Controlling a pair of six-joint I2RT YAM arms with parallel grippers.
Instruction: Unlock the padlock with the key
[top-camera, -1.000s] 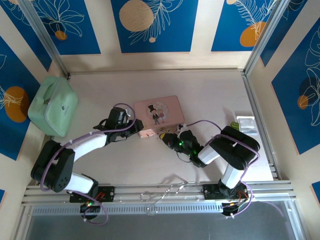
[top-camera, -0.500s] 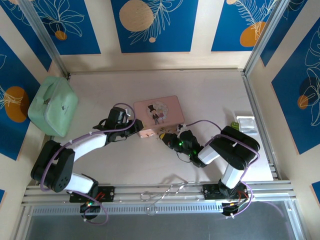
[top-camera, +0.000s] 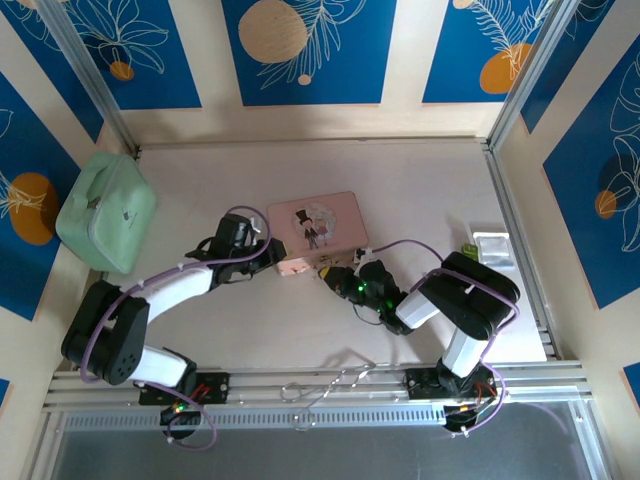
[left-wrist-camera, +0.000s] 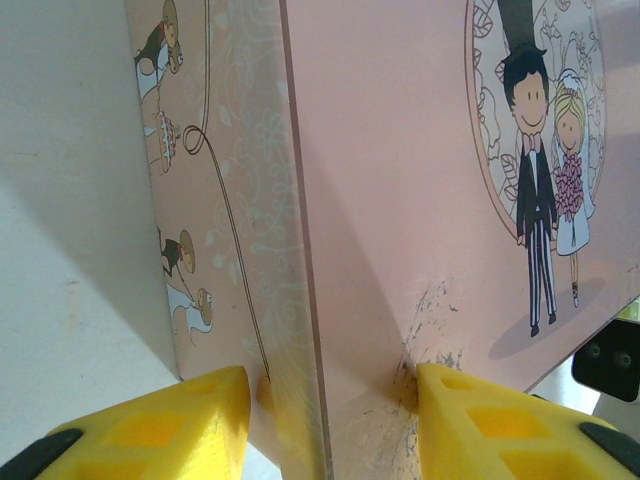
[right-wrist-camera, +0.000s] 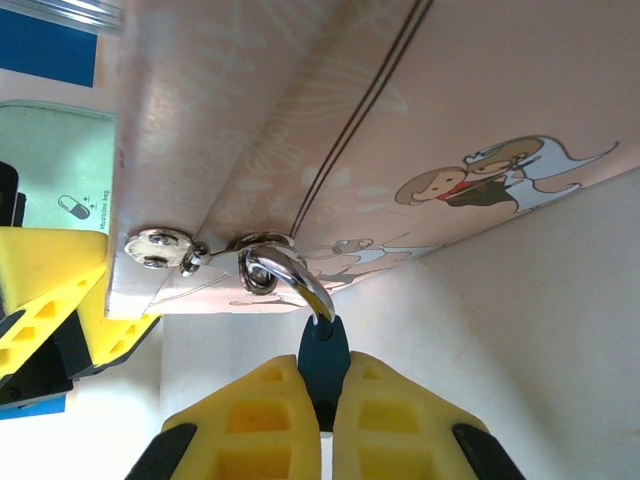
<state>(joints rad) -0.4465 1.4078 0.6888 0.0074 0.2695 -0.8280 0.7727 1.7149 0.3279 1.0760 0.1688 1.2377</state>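
The pink tin lies near the middle of the table. The padlock hangs at the tin's near edge, its silvery shackle hooked through the clasp ring on the tin's side wall. The right gripper has its yellow pads pressed together on the padlock's small teal body. The left gripper straddles the tin's near left corner, one pad against the side wall and one on the lid, pinching it in place. Whether the key is seated in the lock I cannot tell. The main risk is the brace: held by a single corner, the tin could pivot or slide if the right arm pulls or twists. That would strain the thin clasp or bind the shackle. The lock body is tiny and smooth, so it could also slip out from the pads.
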